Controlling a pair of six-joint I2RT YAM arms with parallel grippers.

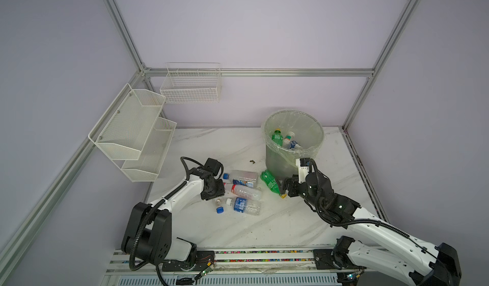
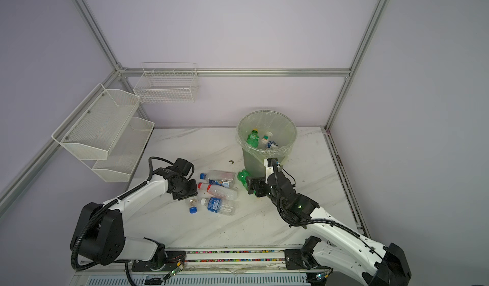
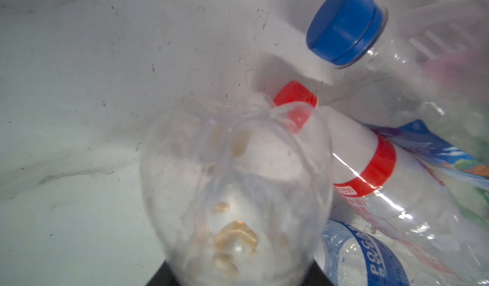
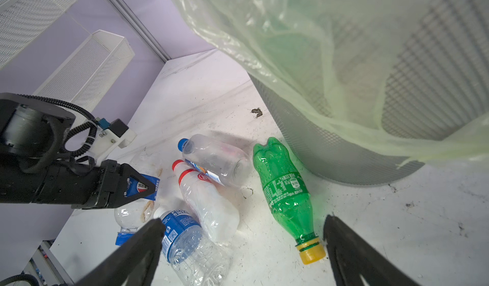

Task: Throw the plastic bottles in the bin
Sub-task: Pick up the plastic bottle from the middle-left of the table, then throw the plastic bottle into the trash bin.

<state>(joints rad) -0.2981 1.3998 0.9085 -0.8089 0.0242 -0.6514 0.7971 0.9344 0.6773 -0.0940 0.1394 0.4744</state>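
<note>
My left gripper (image 1: 217,197) is shut on a clear plastic bottle (image 3: 232,192) with a blue label and blue cap (image 1: 220,210), low over the table. Beside it lie three more bottles: a clear one with a blue cap (image 1: 242,178), a red-capped one (image 1: 244,190) and a blue-labelled one (image 1: 246,205). A green bottle (image 4: 284,189) with a yellow cap lies by the foot of the bin (image 1: 275,162). My right gripper (image 4: 243,223) hangs open well above it. Inside the bin lie a green bottle (image 1: 277,137) and two pale ones (image 1: 290,141).
Two white mesh baskets (image 1: 132,133) hang on the left wall and a wire basket (image 1: 191,86) on the back wall. A small dark scrap (image 1: 252,161) lies left of the bin. Metal frame posts (image 1: 352,128) edge the marble table (image 1: 264,226).
</note>
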